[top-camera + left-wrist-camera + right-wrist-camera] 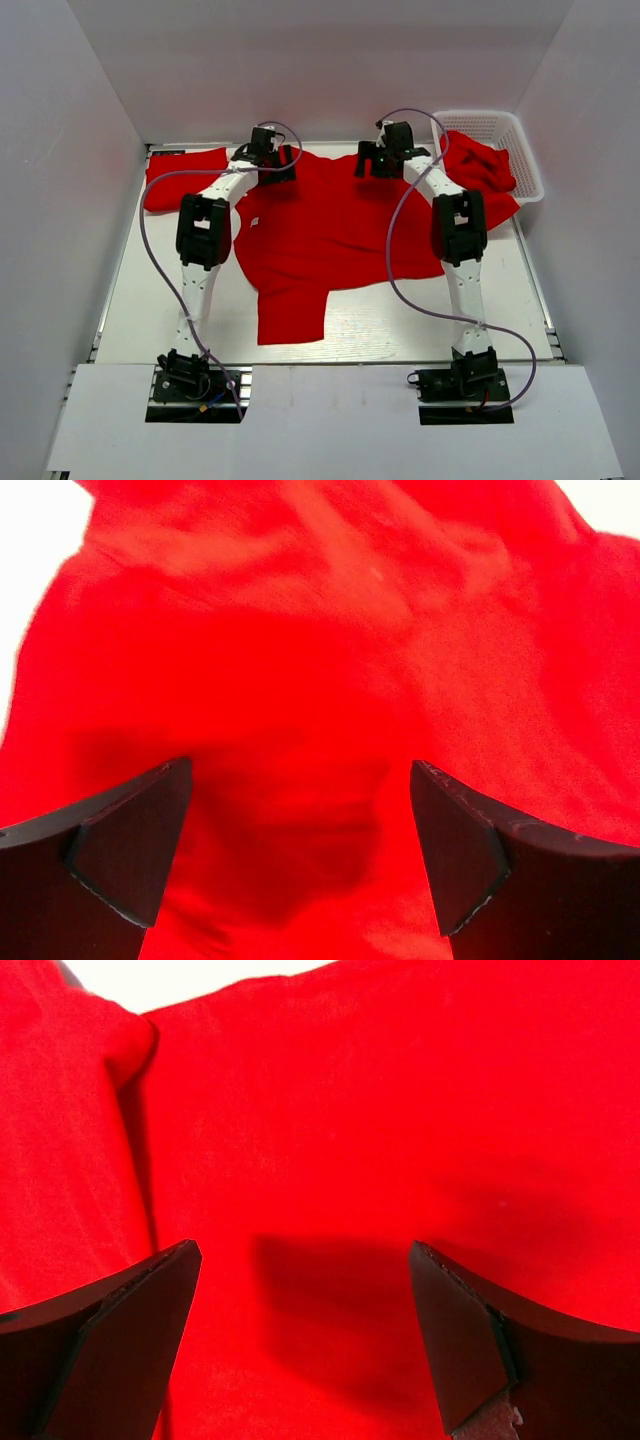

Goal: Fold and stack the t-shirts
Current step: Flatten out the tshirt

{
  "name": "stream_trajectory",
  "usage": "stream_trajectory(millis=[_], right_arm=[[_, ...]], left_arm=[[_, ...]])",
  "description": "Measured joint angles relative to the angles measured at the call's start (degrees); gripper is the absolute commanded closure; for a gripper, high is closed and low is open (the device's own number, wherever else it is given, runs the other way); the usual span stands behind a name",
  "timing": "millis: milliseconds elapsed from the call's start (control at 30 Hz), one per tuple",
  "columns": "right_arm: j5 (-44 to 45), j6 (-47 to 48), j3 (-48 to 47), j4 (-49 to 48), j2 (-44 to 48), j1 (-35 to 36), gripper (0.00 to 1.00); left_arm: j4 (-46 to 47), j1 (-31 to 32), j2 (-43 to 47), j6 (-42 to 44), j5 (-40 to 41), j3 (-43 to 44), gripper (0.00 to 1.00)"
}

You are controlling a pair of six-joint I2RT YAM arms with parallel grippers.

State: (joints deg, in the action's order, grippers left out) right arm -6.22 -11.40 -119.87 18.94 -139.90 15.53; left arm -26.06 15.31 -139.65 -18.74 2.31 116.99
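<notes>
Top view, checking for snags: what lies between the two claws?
Only the spread bright red cloth t-shirt, between left claw and right claw; the top view shows it.

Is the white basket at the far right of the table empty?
No, a red t-shirt lies bunched inside the white basket and hangs over its near rim.

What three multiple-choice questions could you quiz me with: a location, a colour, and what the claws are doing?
1. Where is the white basket? A) far right corner B) near left corner C) centre
2. What colour are the t-shirts? A) blue B) red C) green
3. How are the left gripper and right gripper? A) both shut on cloth B) both open C) one shut
Answers: 1 A, it sits far right in the overhead view; 2 B, all cloth is bright red; 3 B, both wrist views show jaws wide apart.
</notes>
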Motion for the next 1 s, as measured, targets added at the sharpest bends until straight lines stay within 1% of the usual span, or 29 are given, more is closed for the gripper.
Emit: stream_trajectory(millis=[133, 267, 400, 600, 700, 833, 1000], right_arm=[[-1.7, -1.2, 0.9, -0.7, -1.1, -0.2, 0.1], [-1.4, -2.4, 1.1, -1.8, -1.2, -0.5, 0.1], [0.3, -5.6, 1.1, -2.2, -2.1, -1.4, 0.1], [2.1, -12.5, 3.5, -6.0, -1.6, -4.5, 0.1], [3.8, -14.4, 3.4, -6.0, -1.6, -6.3, 0.1], [5.4, -14.5, 3.0, -5.4, -1.6, -7.6, 0.1], [6.9, -11.6, 1.5, -2.1, -1.6, -7.5, 0.1]], left_arm=[[-0.6, -1.6, -1.3, -0.3, 0.0, 1.7, 0.0], [-0.6, -2.9, -1.7, -0.2, -0.5, 2.2, 0.0], [-0.5, -3.8, -2.1, -0.1, -1.8, 2.5, 0.0], [-0.2, -4.7, -6.4, 3.1, -5.0, 9.3, 0.0], [1.2, -5.1, -8.5, 4.6, -6.8, 12.0, 0.0], [3.3, -5.5, -10.7, 5.8, -9.4, 14.7, 0.0], [5.3, -5.9, -14.2, 6.4, -13.8, 19.5, 0.0]])
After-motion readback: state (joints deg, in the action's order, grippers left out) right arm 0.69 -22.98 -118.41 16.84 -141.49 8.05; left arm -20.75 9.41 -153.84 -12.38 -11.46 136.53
